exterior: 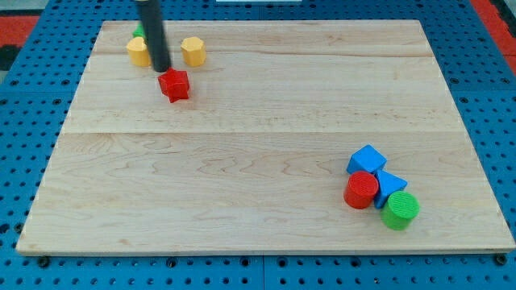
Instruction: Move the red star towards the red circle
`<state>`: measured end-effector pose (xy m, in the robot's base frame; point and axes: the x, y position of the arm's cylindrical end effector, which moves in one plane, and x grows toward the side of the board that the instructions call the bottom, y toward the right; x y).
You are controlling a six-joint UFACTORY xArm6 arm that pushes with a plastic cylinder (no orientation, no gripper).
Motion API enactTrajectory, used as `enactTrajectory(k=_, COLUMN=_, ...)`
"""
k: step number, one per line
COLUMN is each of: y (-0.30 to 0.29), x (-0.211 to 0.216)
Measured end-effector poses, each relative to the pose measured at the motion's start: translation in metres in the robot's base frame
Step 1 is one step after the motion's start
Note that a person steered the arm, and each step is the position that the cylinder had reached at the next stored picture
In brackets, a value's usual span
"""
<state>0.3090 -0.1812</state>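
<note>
The red star (174,84) lies on the wooden board (242,161) near the view's top left. The red circle (361,190) sits far off at the view's lower right, in a tight cluster with other blocks. My tip (161,68) is at the end of the dark rod, just up and left of the red star, close to or touching its upper left edge.
A yellow block (138,51) and a yellow hexagon (193,51) flank the rod at the top left, with a green block (139,31) partly hidden behind. Two blue blocks (367,159) (391,184) and a green circle (400,209) crowd the red circle.
</note>
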Motion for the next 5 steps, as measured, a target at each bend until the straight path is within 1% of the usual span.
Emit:
enactTrajectory(k=1, y=0.058, x=0.069)
enactTrajectory(k=2, y=0.14, x=0.079)
enactTrajectory(k=4, y=0.089, x=0.021)
enactTrajectory(k=5, y=0.192, x=0.041)
